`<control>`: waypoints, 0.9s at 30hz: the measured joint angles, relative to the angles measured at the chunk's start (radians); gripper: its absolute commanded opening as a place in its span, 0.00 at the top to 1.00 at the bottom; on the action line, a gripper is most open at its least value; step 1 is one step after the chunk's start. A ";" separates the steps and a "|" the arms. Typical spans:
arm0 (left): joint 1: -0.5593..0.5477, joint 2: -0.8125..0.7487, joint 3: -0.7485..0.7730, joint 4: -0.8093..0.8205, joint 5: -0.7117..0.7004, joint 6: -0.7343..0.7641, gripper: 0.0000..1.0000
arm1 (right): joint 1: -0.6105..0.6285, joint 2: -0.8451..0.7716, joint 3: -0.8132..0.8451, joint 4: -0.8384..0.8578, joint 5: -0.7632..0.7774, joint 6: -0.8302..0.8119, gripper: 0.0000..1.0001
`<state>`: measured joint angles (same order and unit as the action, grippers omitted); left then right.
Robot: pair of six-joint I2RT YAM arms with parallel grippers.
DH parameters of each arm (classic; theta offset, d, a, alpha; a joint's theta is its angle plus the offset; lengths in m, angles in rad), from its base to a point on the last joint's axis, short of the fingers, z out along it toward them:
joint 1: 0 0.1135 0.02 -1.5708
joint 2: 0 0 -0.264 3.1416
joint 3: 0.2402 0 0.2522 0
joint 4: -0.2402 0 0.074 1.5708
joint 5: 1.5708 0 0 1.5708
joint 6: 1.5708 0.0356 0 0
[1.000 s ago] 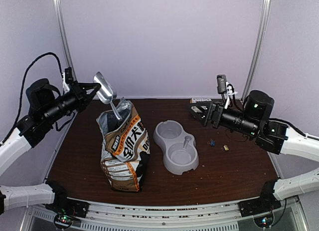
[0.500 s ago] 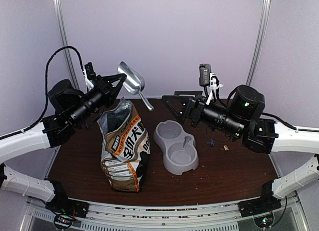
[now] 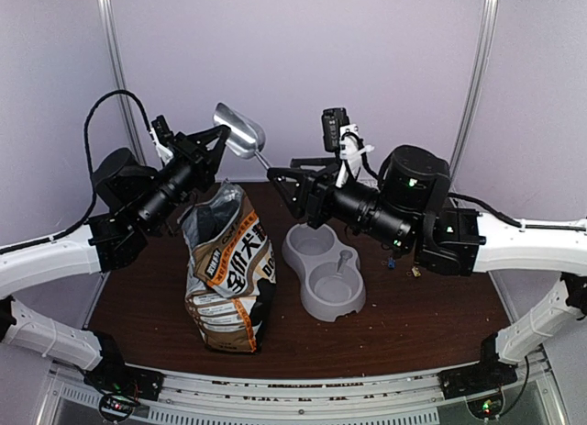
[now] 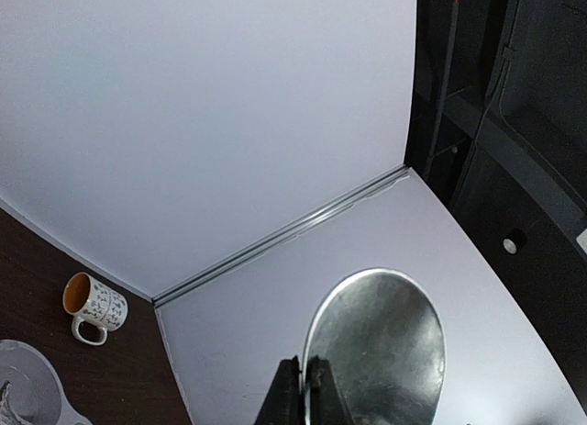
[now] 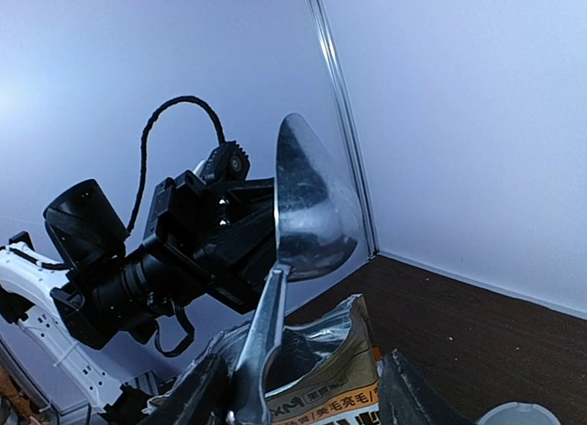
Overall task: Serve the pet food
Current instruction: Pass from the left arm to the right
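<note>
While pinching the rim of the metal scoop [image 4: 381,342] with jaws pressed together, holds it high above the open dog-food bag [image 3: 229,260] on the left gripper [image 4: 303,393]. Straddles the scoop's long handle with the right gripper [image 5: 303,393], jaws spread, 1 finger [image 5: 197,388] just beside the handle, no pinch yet. Cannot make out any pet food: no pellets showing in or on the scoop, so probably all down inside the bag. Just beside the bag, well below both grippers: grey double bowl [image 3: 292,252], with no kibble showing in its 2 wells.

Could go wrong at the handover. Letting go on the left before a firm clamp on the right would drop the scoop onto bag or table [image 3: 413,306]. Clamping off-centre could twist the handle and tip out anything inside. Might also topple the bag, with 2 arms crowded above it.
</note>
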<state>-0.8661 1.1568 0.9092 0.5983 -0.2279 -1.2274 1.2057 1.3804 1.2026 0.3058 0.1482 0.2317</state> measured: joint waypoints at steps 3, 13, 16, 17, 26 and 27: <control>0.000 0.003 0.000 0.010 -0.006 -0.006 1.00 | 0.009 0.034 0.028 -0.007 0.030 -0.024 0.53; -0.005 0.008 0.000 0.030 -0.026 -0.028 1.00 | 0.016 0.098 0.102 -0.024 0.064 -0.060 0.66; -0.006 0.008 -0.002 0.031 -0.026 -0.042 1.00 | 0.018 0.112 0.122 -0.025 0.068 -0.072 0.67; -0.006 0.010 -0.003 0.031 -0.026 -0.047 1.00 | 0.018 0.114 0.125 -0.025 0.070 -0.074 0.67; -0.008 0.023 -0.010 0.034 -0.025 -0.073 1.00 | 0.018 0.151 0.177 -0.049 0.090 -0.102 0.81; -0.008 0.023 -0.013 0.034 -0.026 -0.074 1.00 | 0.018 0.156 0.183 -0.054 0.094 -0.103 0.84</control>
<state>-0.8745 1.1801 0.8963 0.6327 -0.2535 -1.3018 1.2240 1.5360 1.3861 0.2520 0.2420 0.1287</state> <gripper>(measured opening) 0.042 0.228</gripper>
